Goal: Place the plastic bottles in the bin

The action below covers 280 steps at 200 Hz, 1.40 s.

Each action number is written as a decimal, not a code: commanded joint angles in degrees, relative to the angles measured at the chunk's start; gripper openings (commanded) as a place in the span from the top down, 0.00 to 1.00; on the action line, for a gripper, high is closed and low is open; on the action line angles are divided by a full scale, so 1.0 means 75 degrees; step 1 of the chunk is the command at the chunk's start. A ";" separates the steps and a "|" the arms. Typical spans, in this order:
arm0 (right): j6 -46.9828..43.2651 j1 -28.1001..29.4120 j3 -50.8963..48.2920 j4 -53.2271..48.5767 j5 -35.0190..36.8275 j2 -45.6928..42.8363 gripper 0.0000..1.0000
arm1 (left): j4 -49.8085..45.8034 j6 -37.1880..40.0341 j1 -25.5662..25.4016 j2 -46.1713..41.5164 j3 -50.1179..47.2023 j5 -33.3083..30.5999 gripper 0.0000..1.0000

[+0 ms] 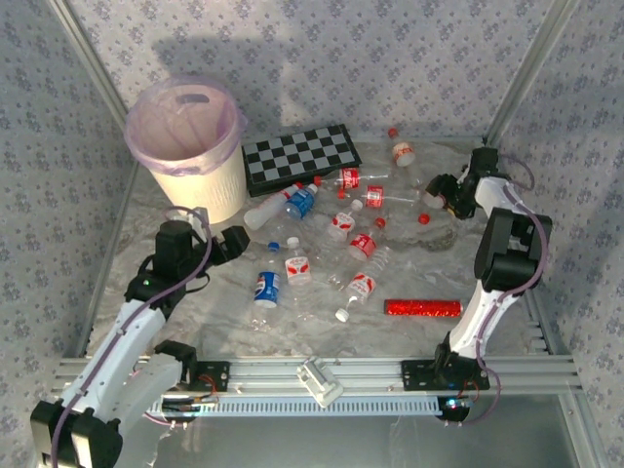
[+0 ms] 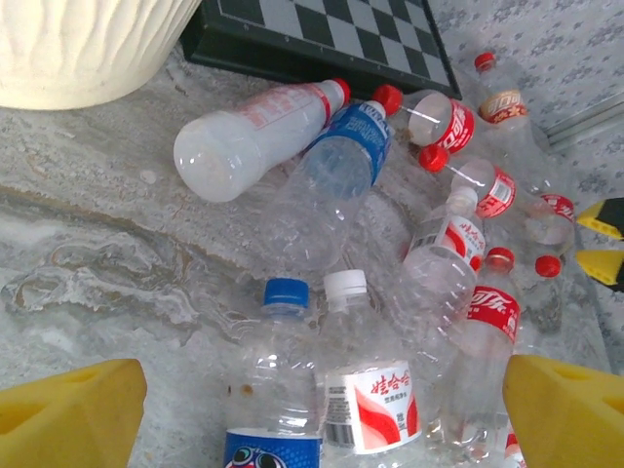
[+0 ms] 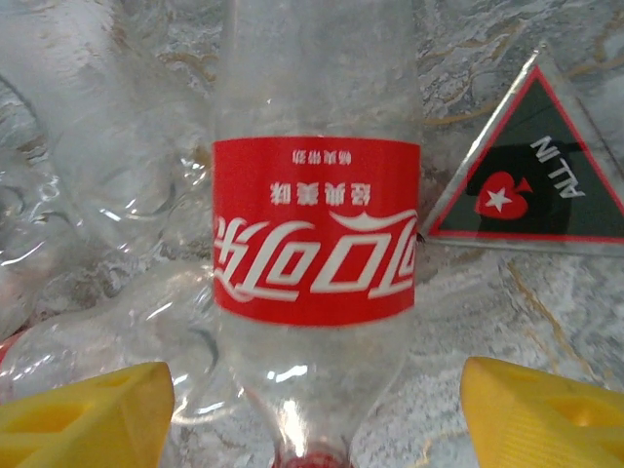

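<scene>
Nearest to me, the metal rail [image 1: 322, 369] carrying both arm bases closes off the 6 o'clock edge of the table [image 1: 444, 278], and a strip of bare marble runs just beyond it. The left claw [image 1: 234, 242] sits at about 9 o'clock, spread wide with nothing held; in its wrist view the left claw [image 2: 317, 419] hangs over the near edge of the bottle pile, with empty marble off to its left. The plastic bottles [image 1: 322, 229] lie scattered on their sides across the middle of the table, several touching or overlapping. One lone bottle [image 1: 402, 151] is off by the far edge at 1 o'clock. The bin [image 1: 210, 185] stands in the 10 o'clock corner close to the left wall, and the checkerboard [image 1: 300, 156] lies just beside it along the far edge. The right claw [image 1: 434, 190] is at 2 o'clock; its wrist view shows the right claw [image 3: 317, 409] parted on either side of a red-labelled bottle [image 3: 317, 229], with a gap on each side. A triangular card [image 3: 531, 175] lies just right of that bottle. The red glittery tube [image 1: 422, 308] lies at 4 o'clock, with open table around it.
</scene>
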 commanded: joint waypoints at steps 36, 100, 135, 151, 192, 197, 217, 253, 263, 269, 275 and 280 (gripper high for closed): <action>0.0018 0.0004 0.0502 -0.0265 -0.0155 0.0429 0.37 | 0.0163 -0.0167 -0.0049 0.0027 0.0566 0.0185 0.06; -0.0641 -0.0041 -0.0028 -0.1267 0.0220 -0.1713 0.51 | 0.1137 -0.1195 -0.0233 0.0472 0.0793 0.0742 0.07; -0.0949 0.0591 -0.0999 -0.1494 -0.0393 -0.3673 0.55 | 0.2077 -0.1603 -0.0806 0.0951 0.1183 0.0998 0.04; -0.1185 0.1108 -0.1492 -0.1303 -0.1649 -0.4337 0.58 | 0.2518 -0.1718 -0.1096 0.1304 0.1429 0.1118 0.01; -0.1338 0.2835 -0.2469 -0.1013 -0.3180 -0.5431 0.64 | 0.3347 -0.1718 -0.1879 0.2298 0.2002 0.1250 0.00; -0.1306 0.3080 -0.2523 -0.0749 -0.3158 -0.5523 0.66 | 0.3424 -0.1720 -0.1946 0.2428 0.2038 0.1228 0.00; -0.1033 0.3848 -0.2712 -0.0338 -0.3007 -0.5766 0.68 | 0.3697 -0.1847 -0.2276 0.2926 0.2057 0.0932 0.00; -0.0648 0.4658 -0.2874 0.0239 -0.2841 -0.5818 0.71 | 0.4160 -0.1945 -0.2815 0.3550 0.2060 0.0539 0.00; -0.0564 0.4848 -0.2926 0.0415 -0.2841 -0.5820 0.71 | 0.4361 -0.2071 -0.2878 0.3709 0.2048 0.0534 0.01; -0.0488 0.4916 -0.2954 0.0580 -0.2858 -0.5809 0.71 | 0.4442 -0.2116 -0.2906 0.3787 0.2053 0.0510 0.01; -0.0386 0.4978 -0.2988 0.0719 -0.2891 -0.5790 0.72 | 0.4525 -0.2165 -0.2936 0.3877 0.2048 0.0495 0.02; -0.0313 0.5017 -0.2985 0.0784 -0.2928 -0.5750 0.72 | 0.4654 -0.2199 -0.2958 0.3952 0.2037 0.0487 0.03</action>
